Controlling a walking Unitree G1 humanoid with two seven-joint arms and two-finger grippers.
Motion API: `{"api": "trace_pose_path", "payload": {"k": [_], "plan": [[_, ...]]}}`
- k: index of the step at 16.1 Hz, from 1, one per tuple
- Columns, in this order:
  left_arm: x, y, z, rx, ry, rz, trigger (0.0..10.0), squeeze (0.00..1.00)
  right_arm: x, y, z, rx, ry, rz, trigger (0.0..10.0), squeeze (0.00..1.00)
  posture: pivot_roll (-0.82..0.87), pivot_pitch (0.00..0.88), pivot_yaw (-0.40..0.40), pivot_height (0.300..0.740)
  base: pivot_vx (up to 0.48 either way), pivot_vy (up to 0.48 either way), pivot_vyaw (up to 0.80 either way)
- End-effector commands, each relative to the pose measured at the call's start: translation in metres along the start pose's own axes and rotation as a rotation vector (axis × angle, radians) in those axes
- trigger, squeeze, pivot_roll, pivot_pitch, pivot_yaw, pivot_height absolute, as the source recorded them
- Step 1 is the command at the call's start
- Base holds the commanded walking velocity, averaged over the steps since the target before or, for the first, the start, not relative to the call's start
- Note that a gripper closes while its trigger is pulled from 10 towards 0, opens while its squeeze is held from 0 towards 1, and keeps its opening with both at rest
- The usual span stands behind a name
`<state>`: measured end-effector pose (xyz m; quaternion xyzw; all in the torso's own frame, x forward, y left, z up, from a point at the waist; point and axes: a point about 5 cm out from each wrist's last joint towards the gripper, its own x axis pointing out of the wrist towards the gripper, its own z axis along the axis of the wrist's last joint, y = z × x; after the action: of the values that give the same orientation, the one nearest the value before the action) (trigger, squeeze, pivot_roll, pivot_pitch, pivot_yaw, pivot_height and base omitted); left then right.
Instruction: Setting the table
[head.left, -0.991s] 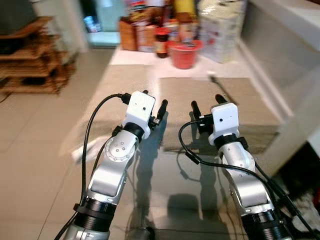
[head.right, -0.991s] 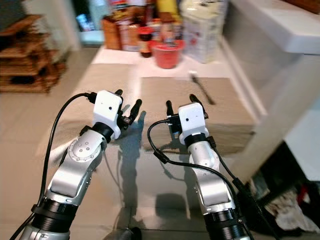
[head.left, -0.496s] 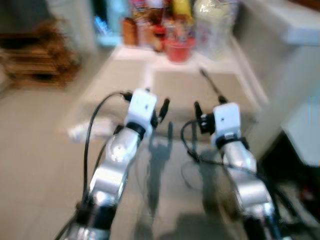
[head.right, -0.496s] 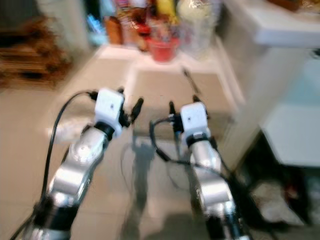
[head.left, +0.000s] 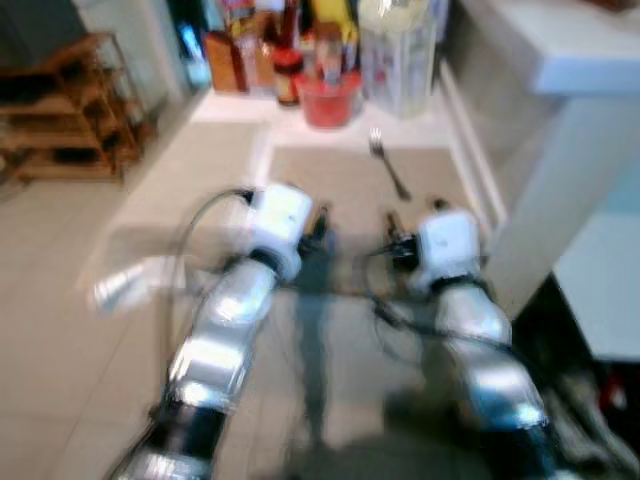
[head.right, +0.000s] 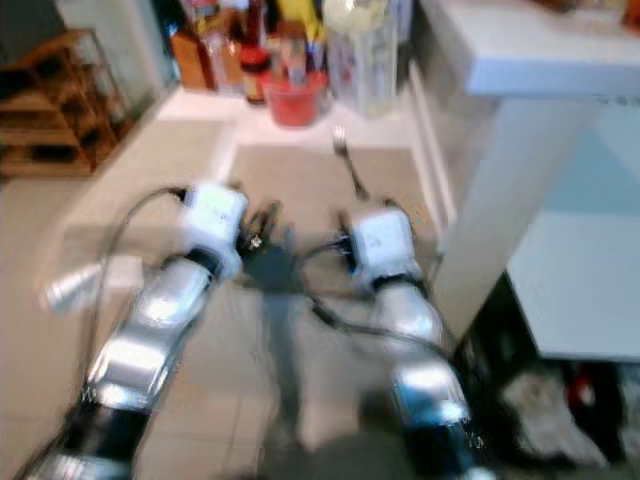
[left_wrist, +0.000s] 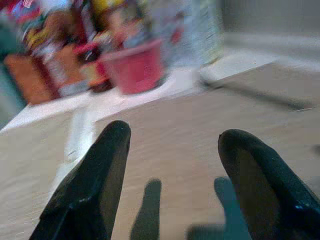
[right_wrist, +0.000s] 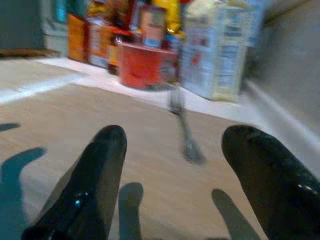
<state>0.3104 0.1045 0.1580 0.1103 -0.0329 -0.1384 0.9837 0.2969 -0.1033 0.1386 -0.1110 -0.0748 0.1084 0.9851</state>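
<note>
Ahead on the tan placemat (head.left: 330, 180) lies the slim metal fork (head.left: 388, 165); both empty hands, left hand (left_wrist: 172, 150) and right hand (right_wrist: 175, 150), fingers apart, should steady first, the right then straddling its handle.

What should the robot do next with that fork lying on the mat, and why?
Probably move the right pincer forward toward the silver metal fork. The fork lies flat on the beige woven placemat ahead, nearer the right arm; the pincer is open, holds nothing, and looks along the mat toward the fork. The left pincer is open too.
</note>
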Motion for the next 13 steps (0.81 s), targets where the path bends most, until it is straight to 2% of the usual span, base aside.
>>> {"api": "trace_pose_path", "payload": {"k": [1, 5, 7, 10, 13], "plan": [[0.003, -0.008, 0.008, -0.012, -0.025, -0.02, 10.0, 0.0, -0.002, -0.011, -0.004, -0.014, 0.018, -0.023, 10.0, 0.0, 0.0, 0.04, 0.039, 0.74, 0.0, 0.0, 0.0], [0.003, -0.009, 0.009, -0.016, -0.028, -0.023, 10.0, 0.0, 0.004, -0.014, 0.0, 0.003, 0.019, -0.047, 10.0, 0.0, 0.0, 0.042, 0.041, 0.74, 0.0, 0.0, 0.0], [0.003, -0.011, 0.01, -0.024, -0.031, -0.036, 10.0, 0.0, 0.021, -0.028, 0.009, 0.01, -0.006, -0.099, 10.0, 0.0, 0.01, 0.048, 0.05, 0.74, 0.0, 0.0, 0.0], [0.0, -0.01, 0.011, -0.018, -0.029, -0.041, 10.0, 0.0, 0.044, -0.04, 0.016, 0.059, -0.009, -0.13, 10.0, 0.0, 0.04, 0.057, 0.056, 0.74, 0.0, 0.0, 0.0], [-0.007, -0.002, 0.014, 0.005, -0.028, -0.036, 10.0, 0.0, 0.066, -0.052, 0.005, 0.128, 0.074, -0.174, 10.0, 0.0, 0.09, 0.074, 0.056, 0.74, 0.0, 0.0, 0.0]]}}
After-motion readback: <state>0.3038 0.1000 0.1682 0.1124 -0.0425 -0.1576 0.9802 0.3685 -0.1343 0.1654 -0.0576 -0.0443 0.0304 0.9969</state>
